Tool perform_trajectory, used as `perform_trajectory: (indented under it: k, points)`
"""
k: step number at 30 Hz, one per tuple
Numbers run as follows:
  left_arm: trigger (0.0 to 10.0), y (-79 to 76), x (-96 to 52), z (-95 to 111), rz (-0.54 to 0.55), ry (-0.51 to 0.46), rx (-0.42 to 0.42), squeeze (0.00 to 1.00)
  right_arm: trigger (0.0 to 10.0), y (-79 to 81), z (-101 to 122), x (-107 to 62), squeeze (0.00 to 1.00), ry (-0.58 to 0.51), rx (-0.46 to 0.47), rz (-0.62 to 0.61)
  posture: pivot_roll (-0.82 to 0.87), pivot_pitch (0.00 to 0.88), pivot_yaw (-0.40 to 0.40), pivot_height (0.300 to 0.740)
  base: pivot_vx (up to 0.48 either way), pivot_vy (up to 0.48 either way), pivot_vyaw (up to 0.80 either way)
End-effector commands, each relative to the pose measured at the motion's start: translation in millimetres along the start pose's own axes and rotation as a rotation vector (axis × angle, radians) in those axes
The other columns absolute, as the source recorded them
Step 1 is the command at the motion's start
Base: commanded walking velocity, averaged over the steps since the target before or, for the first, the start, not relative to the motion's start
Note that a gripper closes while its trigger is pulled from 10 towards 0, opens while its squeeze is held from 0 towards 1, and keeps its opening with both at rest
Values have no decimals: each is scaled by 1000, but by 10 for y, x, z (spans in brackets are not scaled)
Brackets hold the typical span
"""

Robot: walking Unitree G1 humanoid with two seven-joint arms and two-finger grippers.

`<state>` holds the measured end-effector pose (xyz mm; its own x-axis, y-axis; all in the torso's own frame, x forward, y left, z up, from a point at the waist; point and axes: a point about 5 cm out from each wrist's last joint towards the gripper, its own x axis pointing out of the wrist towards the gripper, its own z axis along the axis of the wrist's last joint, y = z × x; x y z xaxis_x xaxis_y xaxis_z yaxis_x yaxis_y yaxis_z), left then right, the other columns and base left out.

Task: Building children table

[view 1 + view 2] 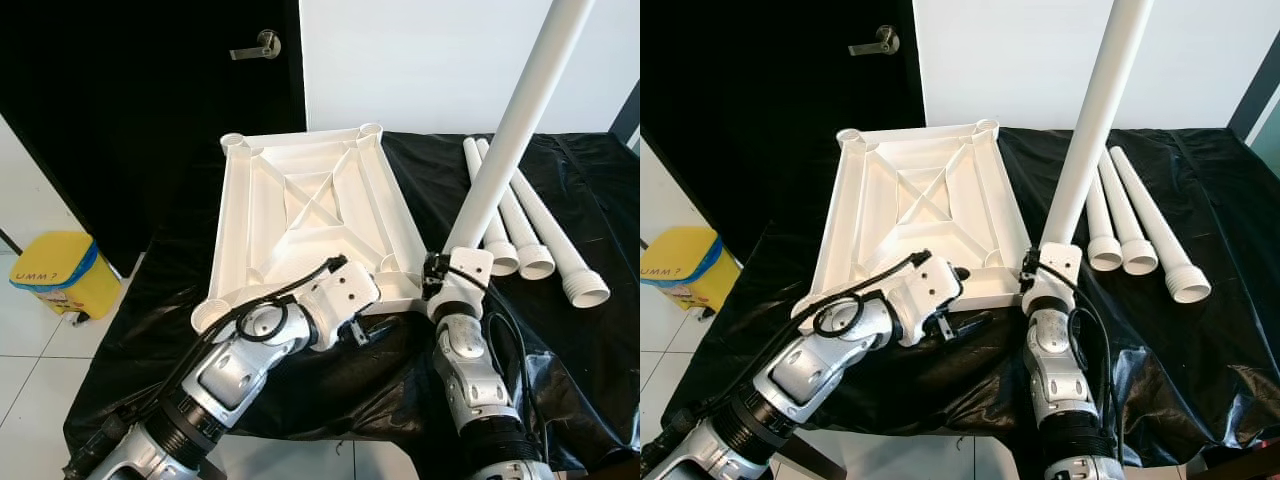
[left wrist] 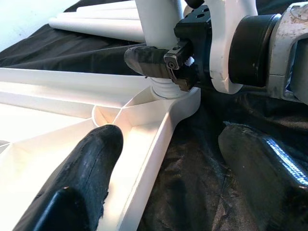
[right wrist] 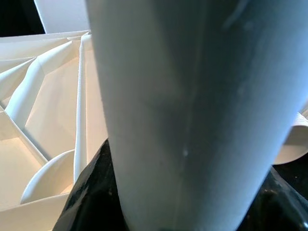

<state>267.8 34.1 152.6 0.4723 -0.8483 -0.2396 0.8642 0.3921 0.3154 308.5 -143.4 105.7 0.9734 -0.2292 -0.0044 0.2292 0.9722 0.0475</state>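
Your right hand (image 1: 452, 262) is clamped around the lower end of a white table leg (image 1: 515, 120), just right of centre in the head view, holding it nearly upright with a lean toward the upper right of the frame. In the left wrist view you can see that leg's ribbed, threaded end seated at the near right corner socket (image 2: 166, 91) of the upturned child's table top (image 1: 310, 215), with a black finger (image 2: 149, 60) pressed against the leg just above the threads. Whether the threads have caught, you cannot tell from here.

Your left hand (image 2: 192, 166) sits at lower centre with its two fingers spread apart, gripping nothing; one hangs over the white rim of the table top beside that same corner, the other over the black sheet (image 1: 400, 370). It looks placed to steady the piece rather than lift it.

Farther out, the table top lies underside up, ribs showing, in the middle of the frame on the sheet covering the tabletop. Three more legs (image 1: 530, 235) lie side by side on the sheet at the right, threaded ends toward you, close to the standing leg.

By my reading you are on the first leg of four: the other three corner sockets look unfilled, then flip it upright.
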Motion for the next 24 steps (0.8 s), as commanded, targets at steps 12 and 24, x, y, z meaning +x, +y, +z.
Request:
perform_trajectory:
  k: [12,24]
  points:
    - [10000,-120,11,26,-150,-5,5,0,10000,71,-153,-97,0,56,3,30,-194,0,16,740,0,0,0]
    - [10000,-127,18,28,-151,-7,5,0,10000,76,-36,-88,1000,-21,12,152,-195,0,14,740,0,0,0]
